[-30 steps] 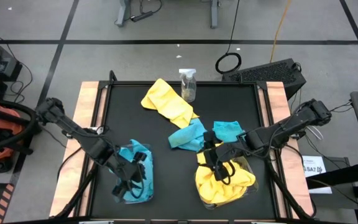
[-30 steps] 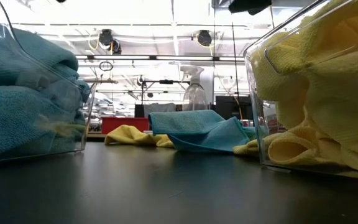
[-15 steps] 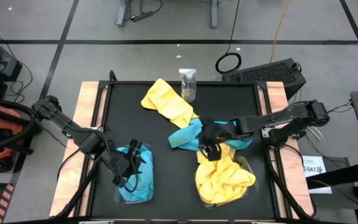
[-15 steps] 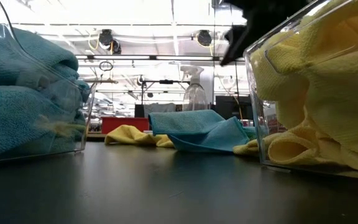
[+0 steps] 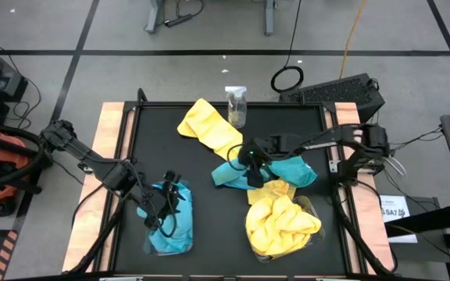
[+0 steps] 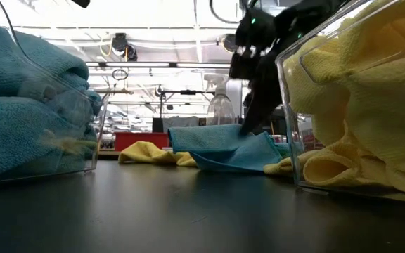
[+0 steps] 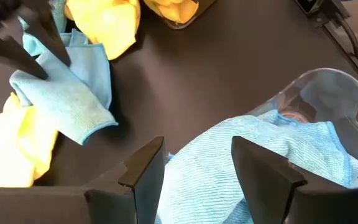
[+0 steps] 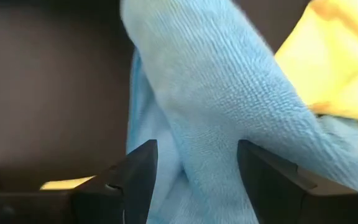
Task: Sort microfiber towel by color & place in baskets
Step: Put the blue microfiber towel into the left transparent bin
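Observation:
Two clear baskets stand at the near edge. The left basket (image 5: 150, 243) holds turquoise microfiber towels (image 5: 170, 230); the right basket (image 5: 316, 222) holds yellow ones (image 5: 281, 226). A yellow towel (image 5: 208, 127) and turquoise towels (image 5: 229, 173) (image 5: 294, 167) lie flat mid-table. My right gripper (image 5: 250, 170) is open, slanting down onto the middle turquoise towel (image 8: 216, 93), a finger on either side of its raised fold. My left gripper (image 7: 197, 168) hangs open above the left basket's towels (image 7: 266, 155), holding nothing. My right gripper comes at the turquoise towel's raised fold (image 6: 248, 133) from above, slanting from the table's right. Its fingertips (image 6: 253, 116) reach the cloth's top in the low view, but I cannot tell whether they touch it. The towel lies slack on the table.
A small clear spray bottle (image 5: 237, 105) stands at the far edge behind the yellow towel. Another yellow towel edge (image 5: 276, 190) shows under the turquoise ones, just beyond the right basket. Bare black table (image 5: 209, 226) lies between the two baskets.
My right gripper has swung from above the right basket toward the far left and down to the turquoise towel mid-table, rolling as it went. My left gripper has drawn back a little above the left basket and turned. No towel has moved.

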`<state>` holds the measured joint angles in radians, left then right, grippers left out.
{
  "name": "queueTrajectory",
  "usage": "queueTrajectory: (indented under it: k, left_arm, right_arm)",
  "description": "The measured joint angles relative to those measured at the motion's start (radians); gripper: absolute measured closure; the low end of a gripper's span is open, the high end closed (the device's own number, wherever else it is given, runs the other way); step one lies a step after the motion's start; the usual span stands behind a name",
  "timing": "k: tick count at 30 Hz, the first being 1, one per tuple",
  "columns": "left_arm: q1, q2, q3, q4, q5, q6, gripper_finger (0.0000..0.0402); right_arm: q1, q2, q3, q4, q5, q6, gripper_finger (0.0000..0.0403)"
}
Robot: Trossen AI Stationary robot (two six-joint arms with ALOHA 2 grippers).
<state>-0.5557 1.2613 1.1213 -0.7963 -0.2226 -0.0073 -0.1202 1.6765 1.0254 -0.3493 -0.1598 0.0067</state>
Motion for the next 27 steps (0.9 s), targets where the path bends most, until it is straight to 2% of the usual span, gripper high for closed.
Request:
queueTrajectory:
  k: [9,16,19,25,27]
  left_arm:
    - [0.006,0.000,0.000,0.003,0.000,0.014,0.0207]
    - [0.006,0.000,-0.001,0.005,0.000,0.013,0.0207]
    - [0.006,0.000,-0.001,0.007,0.000,0.013,0.0207]
    - [0.006,0.000,-0.001,0.013,0.000,0.013,0.0207]
    - [0.006,0.000,-0.001,0.014,0.000,0.012,0.0207]
  right_arm:
    - [0.001,0.200,0.081,-0.009,0.044,-0.020,0.0188]
    - [0.010,0.264,0.135,-0.047,0.131,-0.094,0.0197]
    - [0.025,0.266,0.143,-0.047,0.145,-0.125,0.0231]
    - [0.050,0.264,0.164,-0.061,0.152,-0.183,0.0372]
    - [0.060,0.266,0.182,-0.088,0.151,-0.197,0.0389]
